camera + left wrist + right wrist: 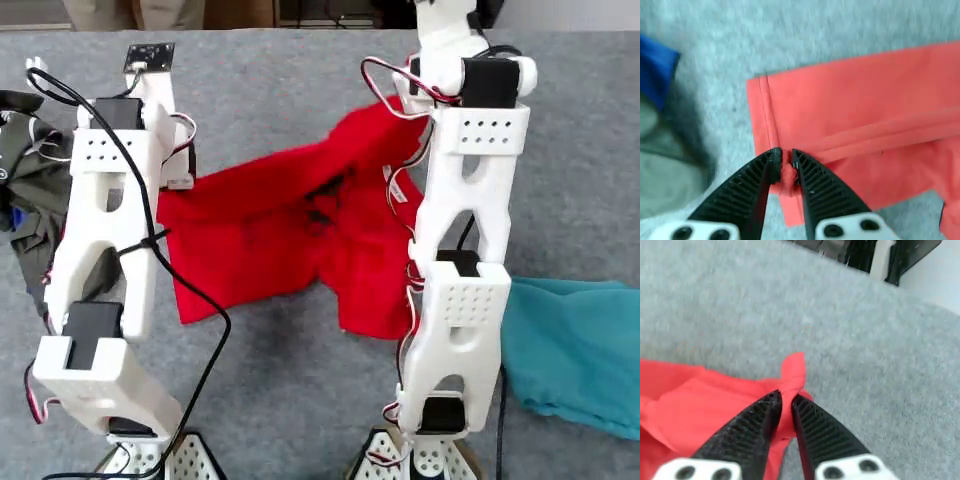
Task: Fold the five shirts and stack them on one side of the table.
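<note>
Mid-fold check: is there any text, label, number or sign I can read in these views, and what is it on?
Nothing is legible in any view.
red shirt: there are dark marks near its middle, too blurred to read as words.
dark shirt at the table's side: it has a small pale mark, too small to read.

The right end effector pinches an edge of the red shirt, seemingly tight; a small corner of cloth pokes up beyond its tips, over the grey tabletop.
</note>
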`<state>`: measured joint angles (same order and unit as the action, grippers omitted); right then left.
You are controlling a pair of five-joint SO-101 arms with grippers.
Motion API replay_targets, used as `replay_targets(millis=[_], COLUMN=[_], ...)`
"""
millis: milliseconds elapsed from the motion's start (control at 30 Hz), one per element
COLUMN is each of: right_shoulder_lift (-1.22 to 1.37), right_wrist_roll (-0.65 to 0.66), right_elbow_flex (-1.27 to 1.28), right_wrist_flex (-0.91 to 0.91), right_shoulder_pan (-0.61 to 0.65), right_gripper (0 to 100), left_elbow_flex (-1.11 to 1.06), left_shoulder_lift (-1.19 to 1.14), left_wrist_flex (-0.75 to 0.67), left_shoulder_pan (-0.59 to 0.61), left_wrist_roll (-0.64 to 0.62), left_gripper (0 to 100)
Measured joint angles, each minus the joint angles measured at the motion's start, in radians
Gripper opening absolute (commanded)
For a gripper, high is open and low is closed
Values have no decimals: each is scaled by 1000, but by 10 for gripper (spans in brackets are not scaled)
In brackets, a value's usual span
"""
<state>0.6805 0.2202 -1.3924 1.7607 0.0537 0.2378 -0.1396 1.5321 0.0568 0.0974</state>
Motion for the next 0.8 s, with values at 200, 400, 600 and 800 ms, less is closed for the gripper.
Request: replay_targets(millis=[200,400,600,800], right_shoulder_lift=[-15,-230,-499,-655], right_wrist_roll=[18,75,120,135], right_elbow_flex=[95,476,899,1140], right_wrist_flex=[8,8,8,2], right_shoulder_pan=[-40,-43,-43,-92], right_gripper=[5,5,5,5], left_elbow_flex=[0,2,-138,-327], left_shoulder_lift=[38,48,52,126], left_wrist_flex=[106,184,210,149], left_shoulder_pan=[0,-3,-84,-118], left_wrist_roll=[52,54,54,54], left_gripper=[19,19,19,19])
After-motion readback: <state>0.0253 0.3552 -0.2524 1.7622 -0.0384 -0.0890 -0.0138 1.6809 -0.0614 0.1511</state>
